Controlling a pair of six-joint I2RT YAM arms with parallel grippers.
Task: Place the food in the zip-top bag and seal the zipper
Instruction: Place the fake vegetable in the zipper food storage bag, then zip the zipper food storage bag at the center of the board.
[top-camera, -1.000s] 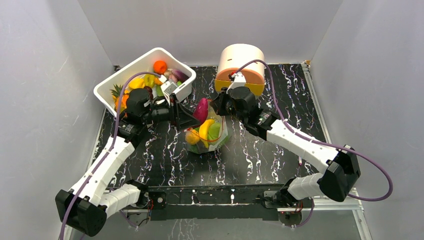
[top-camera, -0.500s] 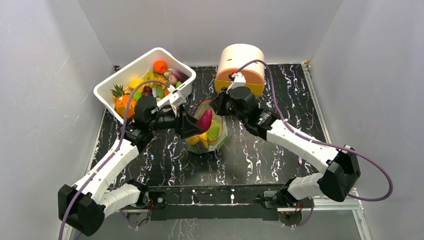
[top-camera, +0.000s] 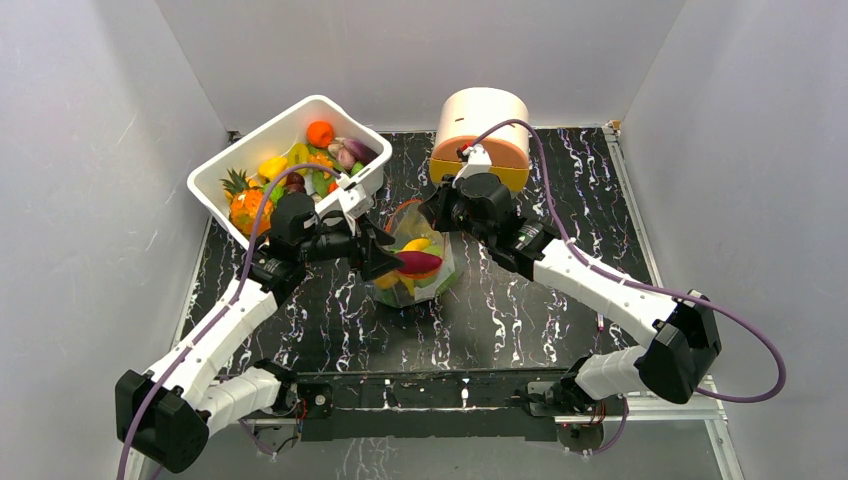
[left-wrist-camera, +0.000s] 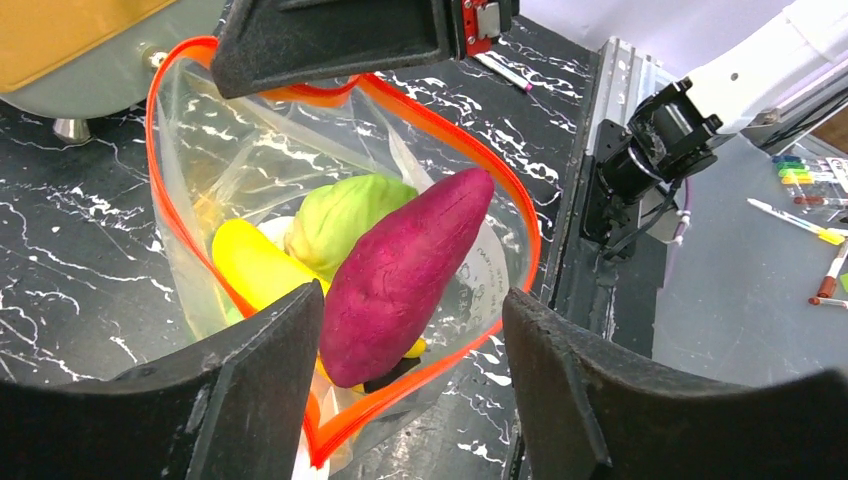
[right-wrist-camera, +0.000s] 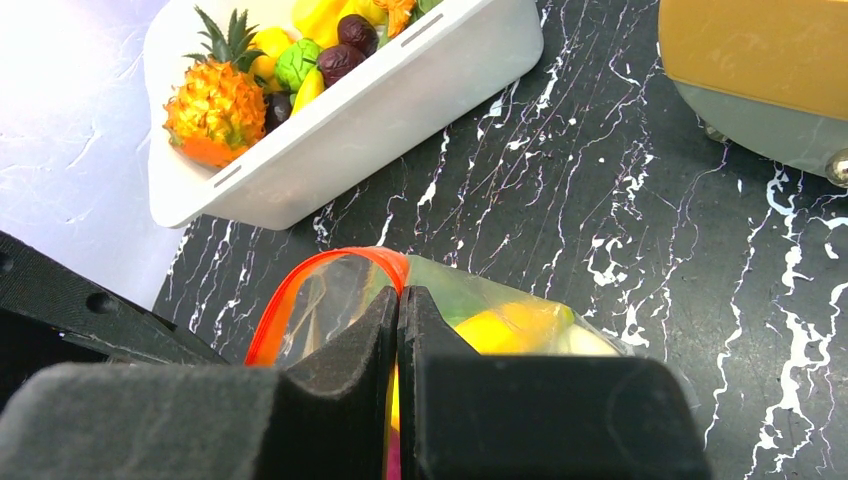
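The clear zip-top bag (top-camera: 428, 278) stands open mid-table, its orange-red zipper (left-wrist-camera: 387, 405) spread into a wide loop. Inside lie a purple sweet potato (left-wrist-camera: 400, 270), a pale-green cabbage (left-wrist-camera: 345, 215) and a yellow piece (left-wrist-camera: 255, 265). My left gripper (left-wrist-camera: 410, 400) is open and empty, its fingers either side of the bag's near rim, just above the sweet potato (top-camera: 418, 263). My right gripper (right-wrist-camera: 399, 300) is shut on the bag's far rim at the zipper and holds the mouth up. In the top view the left gripper (top-camera: 388, 260) and right gripper (top-camera: 432, 210) face each other across the bag.
The white tub (top-camera: 215, 190) at back left holds more toy food, including a pineapple (right-wrist-camera: 210, 105). The round cream-and-orange drawer box (top-camera: 482, 115) stands behind the bag. Black marbled table; its metal edge rail (left-wrist-camera: 620, 90) is on the right.
My left gripper moved down over the bag with the sweet potato, then opened. The sweet potato now lies across the food inside the bag. The right gripper stayed.
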